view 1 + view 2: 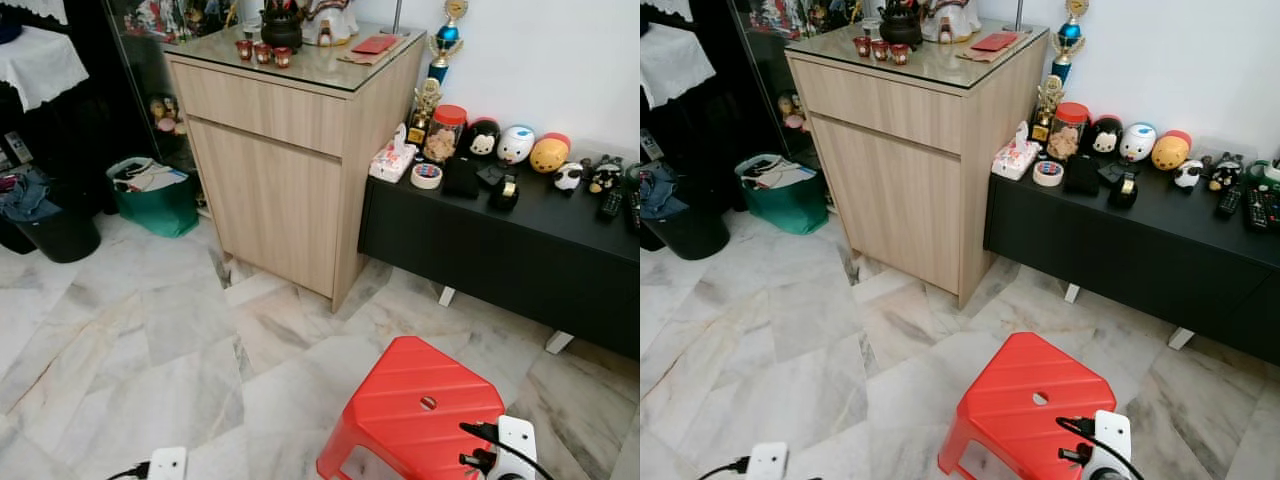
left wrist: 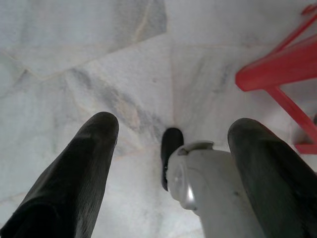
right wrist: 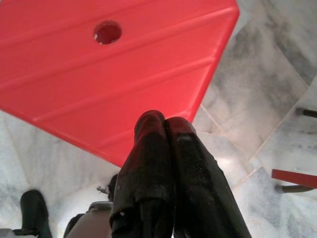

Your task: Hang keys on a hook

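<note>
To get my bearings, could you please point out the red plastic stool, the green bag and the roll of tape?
Red plastic stool (image 1: 400, 400), left eye view, seat top.
Green bag (image 1: 160, 208), left eye view, front side.
Roll of tape (image 1: 427, 176), left eye view, top face.

No readable text anywhere.

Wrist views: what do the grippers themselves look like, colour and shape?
Left gripper: two long, rounded, matte black fingers. Right gripper: the same black fingers, glossier and scuffed. In the eye views the wrists carry white housings with black cables.

Stool (image 1: 415, 410) before cabinet (image 1: 285, 150) and sideboard (image 1: 530, 250)
</note>
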{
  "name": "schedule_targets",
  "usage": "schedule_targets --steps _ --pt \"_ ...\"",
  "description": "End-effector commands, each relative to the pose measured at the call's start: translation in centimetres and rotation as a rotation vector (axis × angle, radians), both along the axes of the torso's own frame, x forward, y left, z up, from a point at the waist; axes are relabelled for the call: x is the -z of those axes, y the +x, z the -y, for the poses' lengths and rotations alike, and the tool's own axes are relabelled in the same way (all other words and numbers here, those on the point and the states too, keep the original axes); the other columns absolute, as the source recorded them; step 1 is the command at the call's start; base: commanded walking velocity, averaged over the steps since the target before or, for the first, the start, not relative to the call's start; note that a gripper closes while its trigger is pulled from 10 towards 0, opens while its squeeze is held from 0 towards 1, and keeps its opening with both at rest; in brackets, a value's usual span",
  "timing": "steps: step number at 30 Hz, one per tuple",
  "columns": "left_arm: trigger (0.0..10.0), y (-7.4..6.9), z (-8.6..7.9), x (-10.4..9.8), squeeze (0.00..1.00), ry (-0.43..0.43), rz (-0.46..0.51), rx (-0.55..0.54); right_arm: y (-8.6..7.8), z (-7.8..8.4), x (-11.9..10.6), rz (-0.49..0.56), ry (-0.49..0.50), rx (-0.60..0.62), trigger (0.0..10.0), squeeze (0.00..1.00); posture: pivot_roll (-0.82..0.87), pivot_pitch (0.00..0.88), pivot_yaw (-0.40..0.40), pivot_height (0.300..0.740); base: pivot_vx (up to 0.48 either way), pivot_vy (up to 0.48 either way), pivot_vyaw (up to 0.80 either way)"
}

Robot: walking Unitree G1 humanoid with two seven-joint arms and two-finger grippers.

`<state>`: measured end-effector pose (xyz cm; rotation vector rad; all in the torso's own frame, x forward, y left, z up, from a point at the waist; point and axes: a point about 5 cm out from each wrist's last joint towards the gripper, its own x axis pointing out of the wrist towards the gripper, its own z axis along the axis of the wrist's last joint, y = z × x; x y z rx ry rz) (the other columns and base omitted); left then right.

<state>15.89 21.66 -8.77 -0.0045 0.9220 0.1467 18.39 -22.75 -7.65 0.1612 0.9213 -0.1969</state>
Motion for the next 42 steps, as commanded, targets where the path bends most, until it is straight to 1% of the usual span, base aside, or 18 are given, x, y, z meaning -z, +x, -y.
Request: schedule_targets --steps 1,5,8,9,11,14,22,27,42 --pt "10.0 -0.7 0.3 0.4 0.0 0.012 -0.04 0.009 -0.3 -0.2 0.2 -0.013 0.012 0.01 10.0 0.0 0.1 0.0 -0.038 0.74 0.0 0.0 0.0" --pt "10.0 -0.5 1.4 0.5 0.0 0.013 -0.045 0.036 -0.5 -0.4 0.3 -0.015 0.029 0.046 10.0 0.0 0.09 0.0 -0.023 0.74 0.0 0.0 0.0" --pt "10.0 -0.4 1.8 0.6 0.0 0.016 -0.045 0.046 -0.5 -0.6 0.4 -0.016 0.041 0.056 10.0 0.0 0.1 0.0 -0.014 0.74 0.0 0.0 0.0" --pt "10.0 -0.7 1.0 0.5 0.0 0.024 -0.047 0.046 -0.6 -0.7 0.5 -0.021 0.049 0.054 10.0 0.0 0.1 0.0 -0.009 0.74 0.0 0.0 0.0" --pt "10.0 -0.9 0.4 0.5 0.0 0.033 -0.046 0.048 -0.6 -0.9 0.5 -0.023 0.06 0.052 10.0 0.0 0.1 0.0 -0.003 0.74 0.0 0.0 -0.34" --pt "10.0 -1.0 0.1 0.4 0.0 0.037 -0.043 0.048 -0.6 -1.0 0.6 -0.024 0.057 0.051 10.0 0.0 0.09 0.0 0.003 0.74 0.0 0.0 -0.51" --pt "10.0 -1.2 -0.3 0.4 0.0 0.039 -0.044 0.055 -0.6 -1.1 0.5 -0.017 0.052 0.06 10.0 0.0 0.1 0.0 0.005 0.74 0.0 0.0 0.0" --pt "10.0 -1.3 -0.4 0.4 0.0 0.04 -0.047 0.053 -0.4 -1.1 0.4 0.009 0.07 0.072 10.0 0.0 0.1 0.0 0.002 0.74 0.0 0.0 0.0" --pt "10.0 -1.4 -0.5 0.5 0.0 0.04 -0.051 0.048 -0.6 -0.9 0.5 -0.004 0.061 0.06 10.0 0.0 0.11 0.0 0.0 0.74 -0.287 0.0 0.0"
